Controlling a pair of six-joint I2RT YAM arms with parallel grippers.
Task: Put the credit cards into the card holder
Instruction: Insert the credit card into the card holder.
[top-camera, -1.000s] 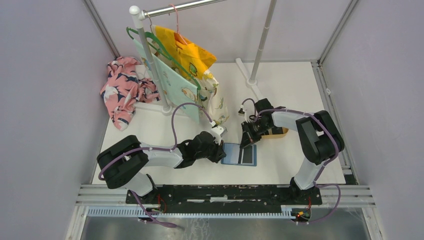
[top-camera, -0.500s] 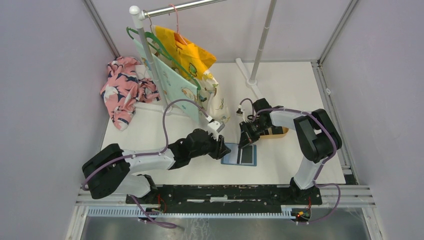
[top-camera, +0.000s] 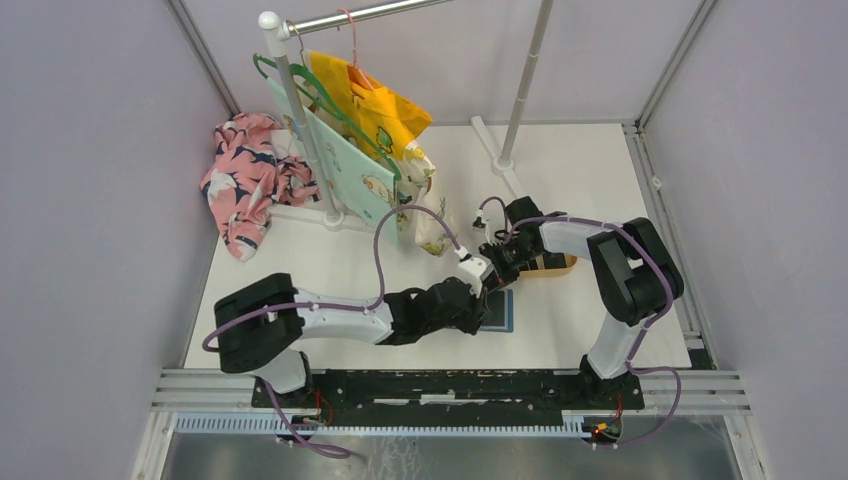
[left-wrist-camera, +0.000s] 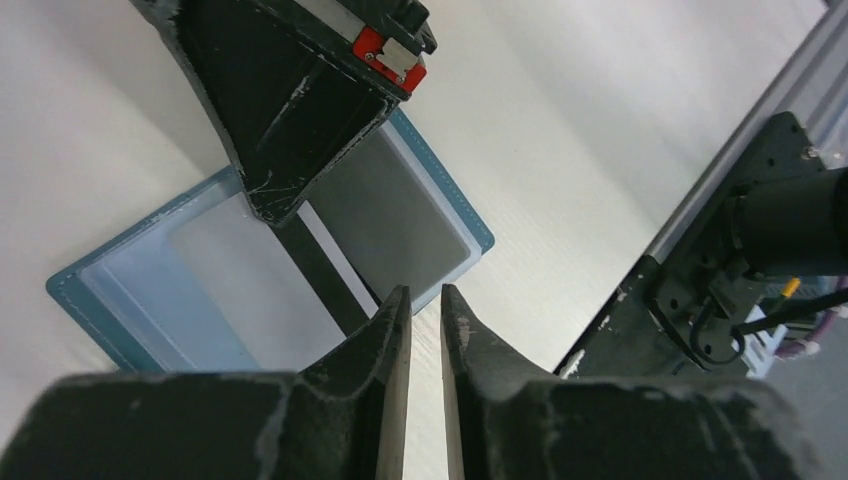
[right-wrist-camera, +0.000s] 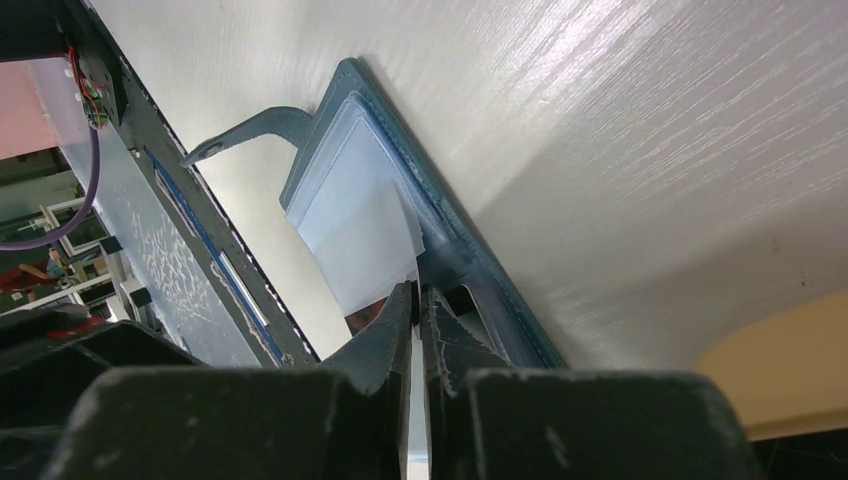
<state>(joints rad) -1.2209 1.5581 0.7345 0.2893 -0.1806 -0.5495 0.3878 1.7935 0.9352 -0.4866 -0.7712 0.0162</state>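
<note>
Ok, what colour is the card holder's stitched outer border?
Teal-blue, around paler grey-blue panels; the card holder shows best in the left wrist view.

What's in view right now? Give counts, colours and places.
card holder: 1, teal-blue, lying open mid-table, under both grippers
credit cards: none I can make out
tray: 1, tan, just behind the holder on the right
clothes rack: 1, white posts, metal bar, back of table
hung garments: 3, yellow, mint, white patterned, on the rack's left end
loose garment: 1, pink floral, heaped back left
table: 1, white
left gripper: 1, black, nearly closed, at the holder's edge
right gripper: 1, black, closed, tips at the holder's pale flap
</note>
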